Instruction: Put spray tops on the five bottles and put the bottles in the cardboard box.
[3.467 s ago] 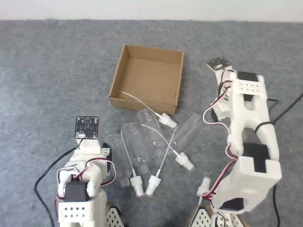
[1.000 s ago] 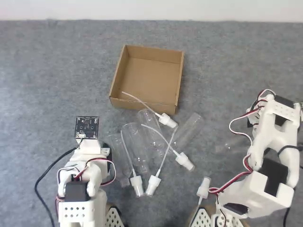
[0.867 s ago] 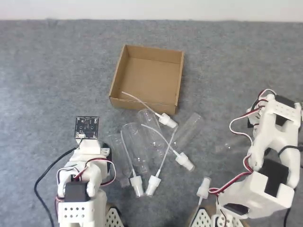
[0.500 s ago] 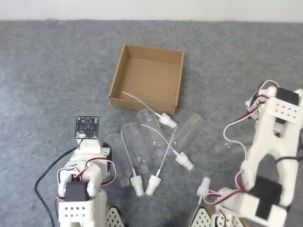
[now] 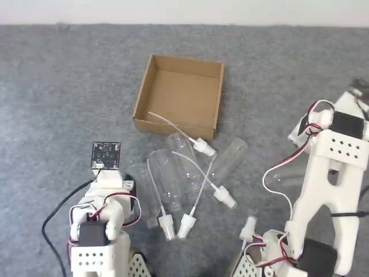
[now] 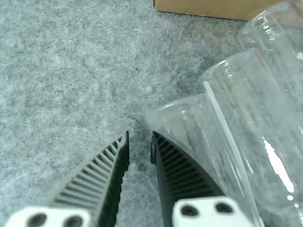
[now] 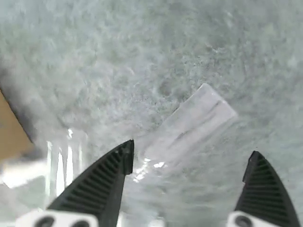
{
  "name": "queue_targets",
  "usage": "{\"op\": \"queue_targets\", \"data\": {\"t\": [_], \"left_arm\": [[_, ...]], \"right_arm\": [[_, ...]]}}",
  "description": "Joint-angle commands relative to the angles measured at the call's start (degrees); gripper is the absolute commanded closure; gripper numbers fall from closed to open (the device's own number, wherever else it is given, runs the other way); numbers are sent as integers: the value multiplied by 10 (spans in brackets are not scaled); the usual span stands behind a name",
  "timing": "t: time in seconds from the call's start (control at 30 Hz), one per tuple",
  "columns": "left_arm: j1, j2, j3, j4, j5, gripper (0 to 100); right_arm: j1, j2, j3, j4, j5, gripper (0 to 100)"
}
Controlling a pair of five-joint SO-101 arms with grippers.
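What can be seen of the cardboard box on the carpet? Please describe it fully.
The cardboard box is a shallow, square, open tray of plain brown cardboard with low upright walls. It sits flat on the grey carpet, just beyond the clear bottles. No bottle is inside it. The thin white tube of one spray top lies across its near wall, apparently touching it.
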Motion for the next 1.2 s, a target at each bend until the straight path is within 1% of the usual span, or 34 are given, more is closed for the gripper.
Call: {"op": "queue_targets", "data": {"t": [0.0,0.23,0.5,0.63,0.77,0.93,1.17], "left_arm": [[3,-10,-11,2,-4,923],[3,-10,-11,2,-4,923],[3,-10,-11,2,-4,923],[3,-10,-11,2,-4,923],[3,-10,-11,2,-4,923],[3,-10,-11,2,-4,923],[3,-10,-11,2,-4,923]], "right_arm": [[-5,-31,-34,7,98,669],[-8,-36,-3,7,277,669],[-7,-37,28,7,440,669],[-9,-37,28,44,507,669],[-29,-37,28,93,570,669],[-58,-37,28,141,623,669],[-80,-35,31,174,714,669]]}}
